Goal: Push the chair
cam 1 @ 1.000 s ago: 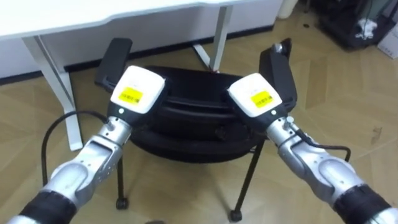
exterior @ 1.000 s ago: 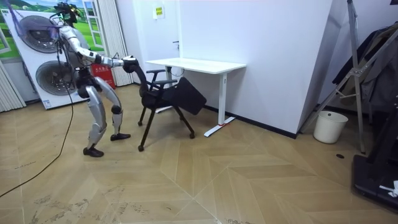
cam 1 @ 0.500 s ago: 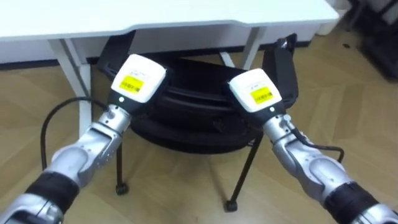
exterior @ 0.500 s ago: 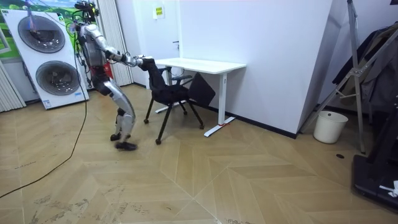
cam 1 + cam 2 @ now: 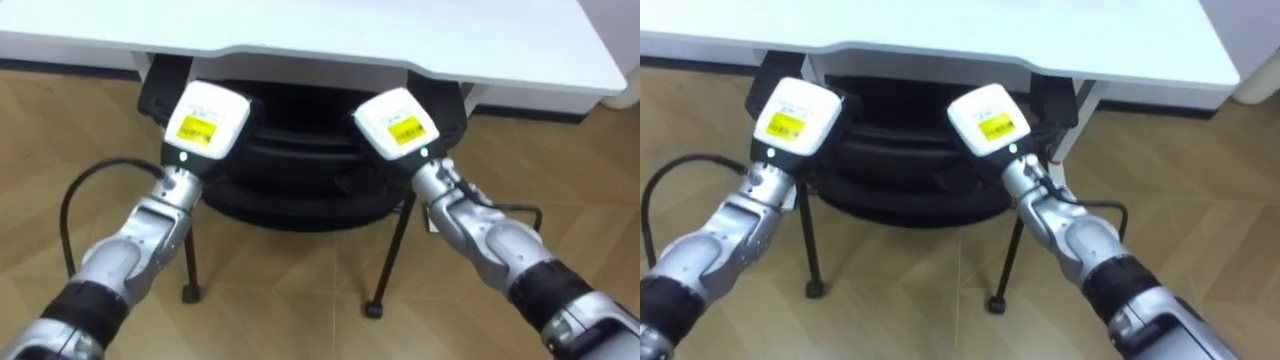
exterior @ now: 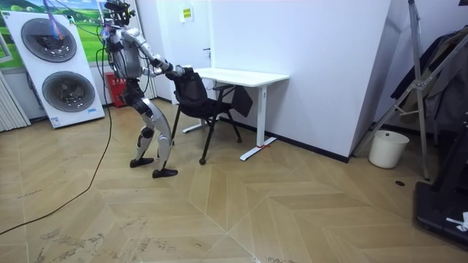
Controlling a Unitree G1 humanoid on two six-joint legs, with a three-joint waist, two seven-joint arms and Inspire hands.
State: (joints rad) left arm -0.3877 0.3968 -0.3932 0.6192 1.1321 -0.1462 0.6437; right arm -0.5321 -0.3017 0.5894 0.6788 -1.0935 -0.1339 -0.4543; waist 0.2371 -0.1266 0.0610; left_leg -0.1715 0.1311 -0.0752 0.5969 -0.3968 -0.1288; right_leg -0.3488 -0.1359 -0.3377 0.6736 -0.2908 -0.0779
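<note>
Wood-pattern parquet floor runs under a white counter that stands against a white wall, with two stacked washing machines at the room view's left and a white bin well apart at its right. A black chair on thin dark legs stands at the counter, its far side and armrests tucked beneath the counter's near edge. The robot stands on the floor between the washing machines and the chair, one foot ahead of the other, both arms stretched forward. Its left hand and right hand lie against the top of the chair's backrest, left and right of its middle. Each hand's white back faces the camera and covers the fingers, so I cannot tell whether they are apart or curled round the backrest.
</note>
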